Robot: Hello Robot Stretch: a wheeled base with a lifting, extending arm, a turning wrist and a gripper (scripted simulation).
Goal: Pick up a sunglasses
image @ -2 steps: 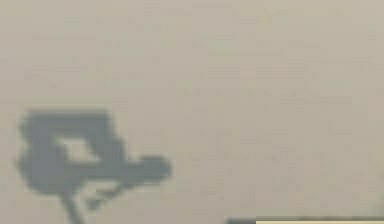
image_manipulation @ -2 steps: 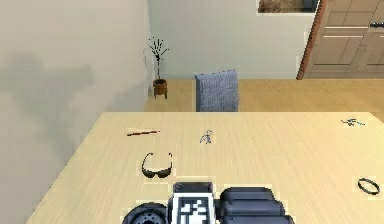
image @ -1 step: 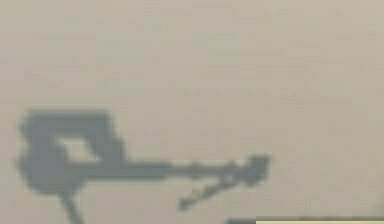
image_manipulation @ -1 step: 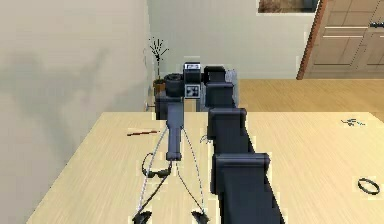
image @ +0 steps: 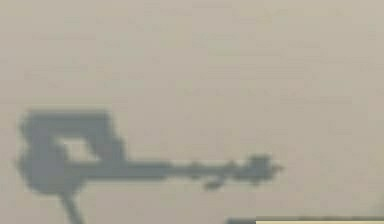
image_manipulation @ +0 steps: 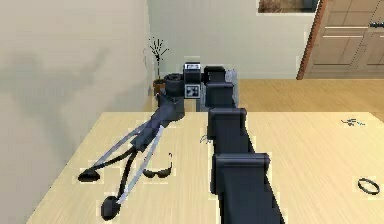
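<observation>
My pincer [image_manipulation: 98,192] is high over the table [image_manipulation: 300,150]: dark blocky body and two thin grey fingers [image_manipulation: 122,150] slanting toward the arm side view's lower left, each tipped with a small dark pad. The pincer is open, and it holds nothing.

The sunglasses [image_manipulation: 158,171] are a small dark thin-framed shape with two curved lenses, lying flat on the tabletop well below my nearer finger, on its right in the arm side view. They are apart.

My arm [image_manipulation: 235,150] is a matte black square bar in stepped segments, running up the middle of the table. Two white squares [image_manipulation: 192,70] with black marks stand at its far end.

The table is smooth pale wood with straight edges. A tiny dark curved bit [image_manipulation: 207,138] lies just left of the arm. A dark wiry thing [image_manipulation: 350,122] and a thin dark ring [image_manipulation: 368,186] lie well apart from the sunglasses, near the arm side view's right edge; both are too small to name.

Beyond the table there's a honey plank floor [image_manipulation: 280,92], a plant [image_manipulation: 158,62] with thin bare twigs at the wall corner, and a brown panelled door [image_manipulation: 350,40].

In the forward view, a plain beige matte wall [image: 200,60]
</observation>
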